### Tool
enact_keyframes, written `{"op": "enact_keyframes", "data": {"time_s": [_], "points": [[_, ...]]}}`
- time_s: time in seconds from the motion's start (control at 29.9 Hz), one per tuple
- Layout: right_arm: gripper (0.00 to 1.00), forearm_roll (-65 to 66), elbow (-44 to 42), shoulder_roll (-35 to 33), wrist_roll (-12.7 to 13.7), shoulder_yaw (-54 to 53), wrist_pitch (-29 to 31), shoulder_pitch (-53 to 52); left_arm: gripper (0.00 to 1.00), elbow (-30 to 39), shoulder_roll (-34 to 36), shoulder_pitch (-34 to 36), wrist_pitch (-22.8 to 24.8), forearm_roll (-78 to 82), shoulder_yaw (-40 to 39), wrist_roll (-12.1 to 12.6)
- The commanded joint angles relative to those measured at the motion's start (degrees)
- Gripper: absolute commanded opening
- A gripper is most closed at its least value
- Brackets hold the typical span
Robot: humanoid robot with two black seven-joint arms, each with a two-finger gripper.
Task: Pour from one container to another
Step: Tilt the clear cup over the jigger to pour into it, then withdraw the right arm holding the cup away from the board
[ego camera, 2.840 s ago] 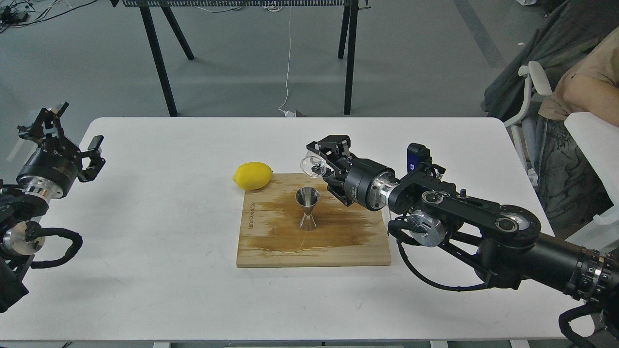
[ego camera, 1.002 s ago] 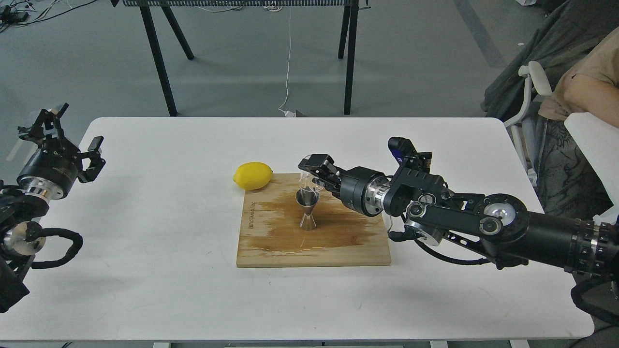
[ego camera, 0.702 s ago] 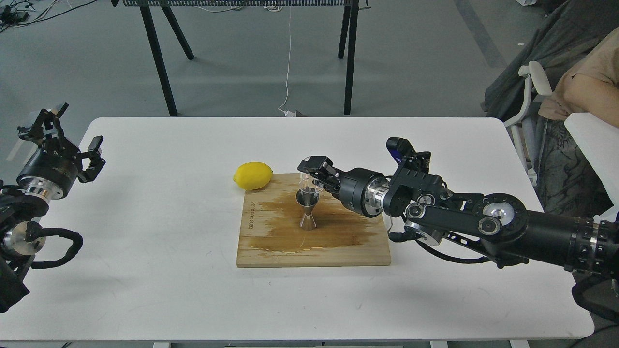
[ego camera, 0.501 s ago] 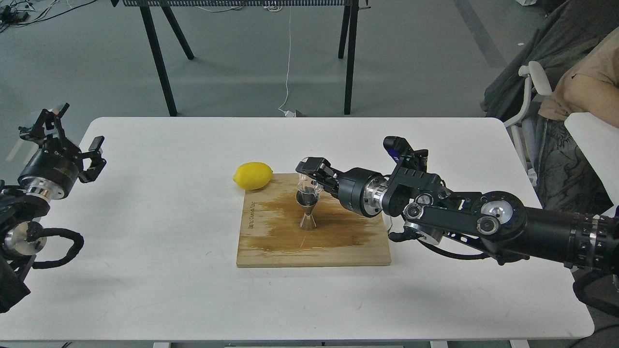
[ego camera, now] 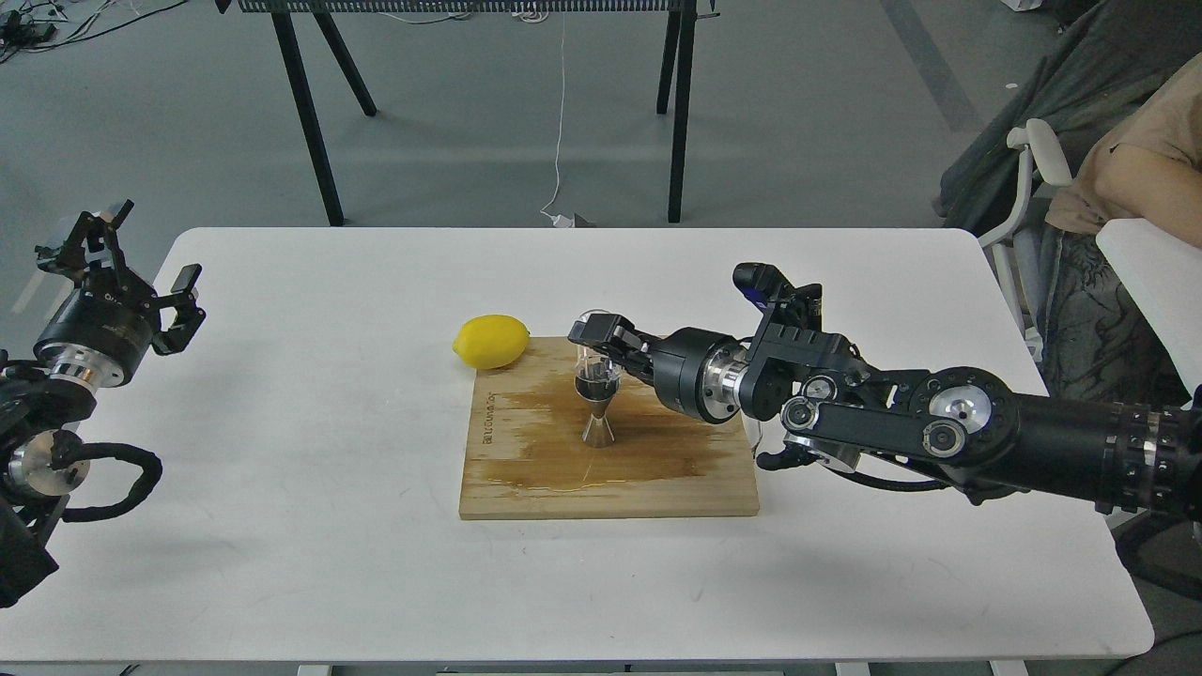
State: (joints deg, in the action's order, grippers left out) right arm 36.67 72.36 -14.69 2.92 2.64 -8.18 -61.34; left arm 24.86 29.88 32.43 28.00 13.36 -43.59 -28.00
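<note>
The right tool point(ego camera: 601, 340) is clamping the clear cup point(ego camera: 592, 345), tilting it directly above the jigger point(ego camera: 596, 408), which is standing mid-cutting board point(ego camera: 526, 469). Far left of the board, the left tool point(ego camera: 122, 272) is hanging with fingers apart.

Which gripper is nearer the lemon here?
The right. The right gripper, shut on the clear cup above the jigger, sits just right of the lemon. The left gripper hangs open off the table's far left edge.
</note>
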Motion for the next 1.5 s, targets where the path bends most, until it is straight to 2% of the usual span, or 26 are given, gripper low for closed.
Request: {"op": "enact_keyframes", "data": {"time_s": [0.0, 1.1, 1.27, 1.47], "points": [[0.39, 0.3, 0.1, 0.0, 0.0, 0.4, 0.0, -0.4, 0.99, 0.0, 0.0, 0.0, 0.0, 0.0, 0.0, 0.0], [0.39, 1.2, -0.2, -0.1, 0.0, 2.6, 0.0, -3.1, 0.99, 0.0, -0.3, 0.0, 0.0, 0.0, 0.0, 0.0], [0.39, -4.1, 0.2, -0.4, -0.1, -2.4, 0.0, -1.2, 0.99, 0.0, -0.3, 0.0, 0.0, 0.0, 0.1, 0.0], [0.39, -12.1, 0.4, -1.6, -0.1, -14.5, -0.1, 4.5, 0.99, 0.0, -0.3, 0.0, 0.0, 0.0, 0.1, 0.0]]}}
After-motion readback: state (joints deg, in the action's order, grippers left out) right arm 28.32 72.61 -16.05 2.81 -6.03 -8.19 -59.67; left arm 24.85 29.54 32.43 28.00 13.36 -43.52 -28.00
